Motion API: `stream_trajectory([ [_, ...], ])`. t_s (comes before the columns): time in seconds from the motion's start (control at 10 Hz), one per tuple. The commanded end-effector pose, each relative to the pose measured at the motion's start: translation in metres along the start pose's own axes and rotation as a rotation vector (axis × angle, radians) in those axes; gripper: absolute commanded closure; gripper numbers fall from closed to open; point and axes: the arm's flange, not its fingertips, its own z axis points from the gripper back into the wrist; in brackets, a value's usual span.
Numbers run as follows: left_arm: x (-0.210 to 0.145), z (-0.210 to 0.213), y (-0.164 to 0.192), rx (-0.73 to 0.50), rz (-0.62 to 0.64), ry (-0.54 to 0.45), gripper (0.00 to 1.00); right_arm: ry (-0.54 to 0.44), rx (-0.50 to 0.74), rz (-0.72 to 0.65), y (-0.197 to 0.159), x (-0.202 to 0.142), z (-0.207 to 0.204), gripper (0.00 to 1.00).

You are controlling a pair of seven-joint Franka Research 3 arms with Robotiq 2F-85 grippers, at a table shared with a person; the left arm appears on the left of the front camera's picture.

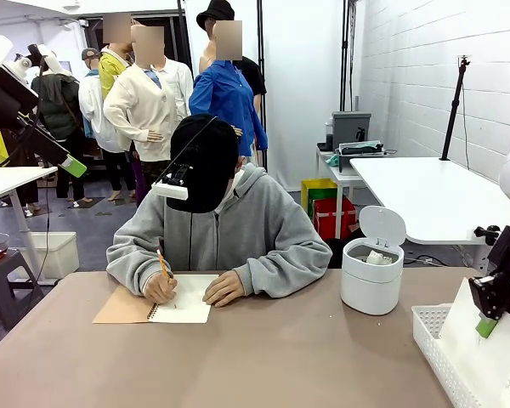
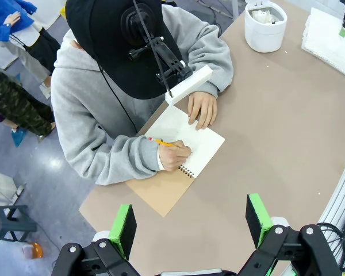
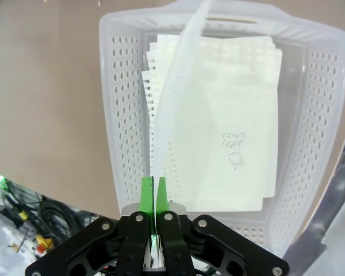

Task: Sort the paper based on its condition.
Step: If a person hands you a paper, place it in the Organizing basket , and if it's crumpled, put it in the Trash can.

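The brown, matte worktop (image 1: 238,357) stretches out ahead of both arms. Across it, far from the right gripper (image 3: 154,190), a person in a grey hoodie writes with a pencil (image 2: 161,142) in a spiral notebook (image 2: 178,158) with a tan cover. Directly below the right gripper sits a white plastic basket (image 3: 123,115), rectangular with perforated walls, and flat lined sheets (image 3: 230,115) with torn spiral edges lie stacked in it. Beyond the basket, towards the person, stands a small round white bin (image 1: 372,276), lid tipped up, with what look like crumpled wads (image 1: 376,255) inside.

The right gripper's green pads are pressed together, pinching one thin flat sheet (image 3: 178,75) by its near edge; the sheet hangs edge-on over the basket. It looks feather-light, limp and easily creased, so an edge pinch suits it, and it will likely flutter down rather than drop straight.

The left gripper (image 2: 192,221) hangs high above the near worktop, jaws spread wide, holding nothing.
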Motion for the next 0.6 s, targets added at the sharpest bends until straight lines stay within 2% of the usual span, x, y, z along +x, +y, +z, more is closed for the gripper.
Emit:
stream_trajectory([
  [0.0,-0.0003,-0.0006,0.0005,0.005,0.001,-0.008,0.0,-0.002,0.027,-0.011,-0.0084,-0.0261,-0.0354,1.0],
  [0.4,-0.0003,-0.0006,0.0005,0.005,0.001,-0.008,0.0,0.048,0.008,-0.055,-0.0143,-0.0271,-0.0414,1.0],
  [0.5,-0.0003,-0.0006,0.0005,0.005,0.001,-0.008,0.0,0.069,0.014,-0.078,-0.0135,-0.0274,-0.0408,0.92],
])
